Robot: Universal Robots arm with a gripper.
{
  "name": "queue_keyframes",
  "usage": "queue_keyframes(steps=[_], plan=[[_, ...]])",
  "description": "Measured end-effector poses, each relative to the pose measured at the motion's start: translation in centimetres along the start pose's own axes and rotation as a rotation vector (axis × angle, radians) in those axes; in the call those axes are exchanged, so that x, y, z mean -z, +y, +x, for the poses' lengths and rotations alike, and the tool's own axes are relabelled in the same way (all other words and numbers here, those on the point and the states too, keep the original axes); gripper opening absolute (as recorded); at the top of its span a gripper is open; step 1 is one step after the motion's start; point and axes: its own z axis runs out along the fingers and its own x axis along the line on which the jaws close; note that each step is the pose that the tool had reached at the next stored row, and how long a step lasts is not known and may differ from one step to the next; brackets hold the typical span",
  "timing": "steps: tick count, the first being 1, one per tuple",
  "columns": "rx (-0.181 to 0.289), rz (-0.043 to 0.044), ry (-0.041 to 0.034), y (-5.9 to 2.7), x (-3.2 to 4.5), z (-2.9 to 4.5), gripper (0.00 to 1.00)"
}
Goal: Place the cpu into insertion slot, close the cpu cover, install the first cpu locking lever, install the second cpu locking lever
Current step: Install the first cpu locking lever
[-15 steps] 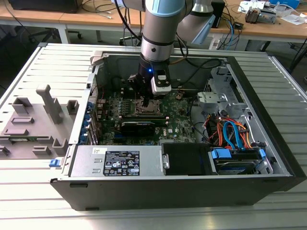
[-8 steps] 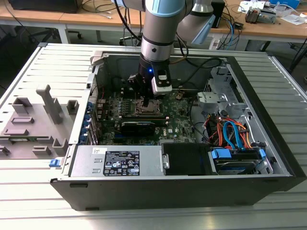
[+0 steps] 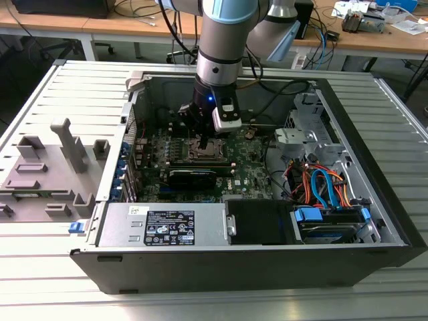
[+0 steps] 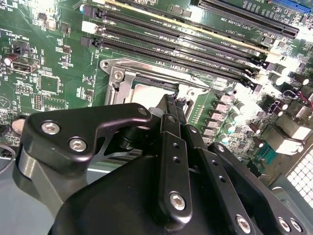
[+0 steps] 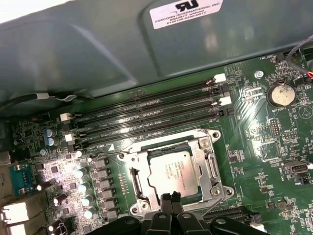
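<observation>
The cpu (image 5: pixel 173 169), a pale silver square, lies flat in the socket on the green motherboard (image 5: pixel 254 161). The cpu cover (image 5: pixel 207 148), a silvery frame, lies down around it, its window showing the chip. A thin metal lever runs along each of two opposite sides of the socket. My gripper (image 5: pixel 171 197) hangs just above the socket's edge, black fingers together and holding nothing. In the second wrist view the gripper (image 4: pixel 172 100) tapers down onto the cover (image 4: pixel 119 78) beside the cpu (image 4: pixel 145 90). In the exterior view the gripper (image 3: pixel 204 142) is inside the open computer case.
Black memory slots (image 5: pixel 146 117) run beside the socket. A power supply (image 3: pixel 164 224) sits at the case's front, and a drive cage with orange and blue cables (image 3: pixel 321 184) on the exterior view's right. A grey fixture (image 3: pixel 47 174) stands on the table at the left.
</observation>
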Motion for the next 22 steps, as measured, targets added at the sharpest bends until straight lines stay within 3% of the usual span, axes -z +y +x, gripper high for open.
queue_keyframes(steps=[14, 18, 22], plan=[[0.061, -0.006, 0.0005, 0.0, 0.0, 0.0, 0.11], [0.13, -0.0145, 0.0016, 0.0, 0.0, 0.0, 0.11], [0.141, -0.0151, 0.0015, 0.0, 0.0, 0.0, 0.11]])
